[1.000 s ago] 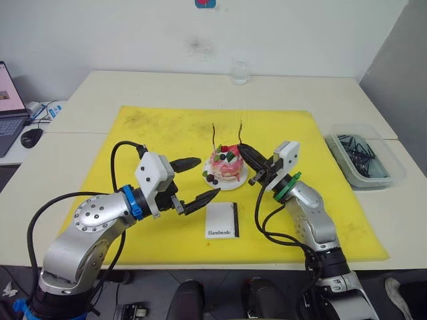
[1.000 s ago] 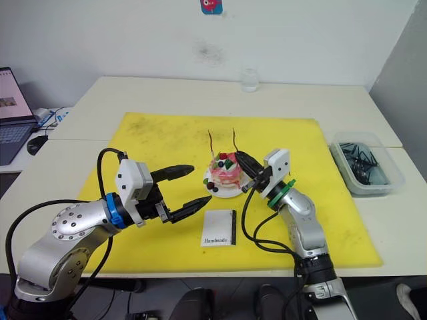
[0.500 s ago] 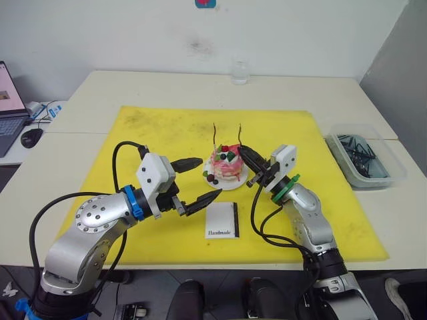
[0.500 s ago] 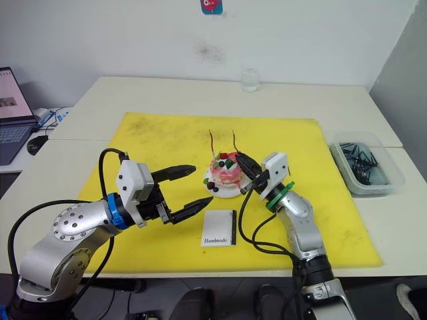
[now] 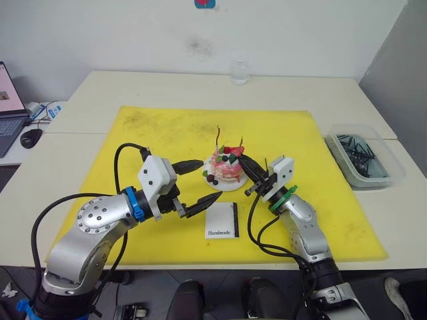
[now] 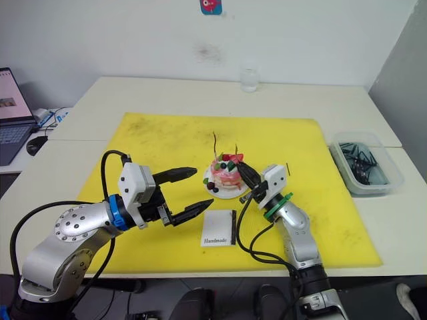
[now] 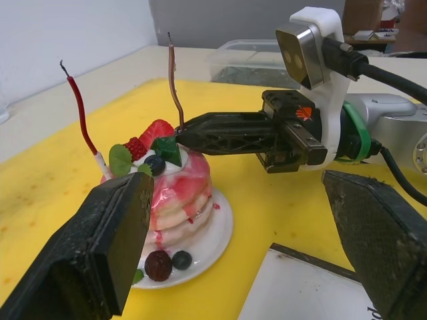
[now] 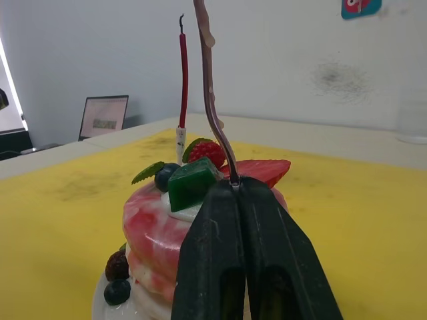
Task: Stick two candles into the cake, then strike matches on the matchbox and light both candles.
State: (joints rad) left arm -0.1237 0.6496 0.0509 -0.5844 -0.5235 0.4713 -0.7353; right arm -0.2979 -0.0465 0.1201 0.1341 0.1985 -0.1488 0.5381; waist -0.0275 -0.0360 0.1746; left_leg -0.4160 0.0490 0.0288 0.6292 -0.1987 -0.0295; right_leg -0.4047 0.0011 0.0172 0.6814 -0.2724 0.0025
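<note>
Right gripper (image 8: 238,190): closing its two black fingers on the foot of the pale candle (image 7: 175,80), right at the top of the cake (image 5: 225,168), on the side away from the left gripper.
Left gripper (image 5: 195,185): hanging with fingers spread wide and gripping nothing, just beside the cake, on the side away from the right gripper.
Change: over the last second the right gripper has been moving in closer to the cake and lower, bringing the pale candle's foot down to the cream; the left gripper is staying put.
Meaning: by my reading, the second candle is going in now, so planting is nearly over and lighting is not yet begun.
Red candle (image 7: 80,108): standing planted in the cake's top, long axis close to upright, wick end up.
Pale candle: long axis also near upright with a slight bend, wick end up, foot down in the grip.
Matchbox (image 5: 221,221): lying flat on the yellow mat (image 5: 153,133), near the cake on the robot's side, untouched.
</note>
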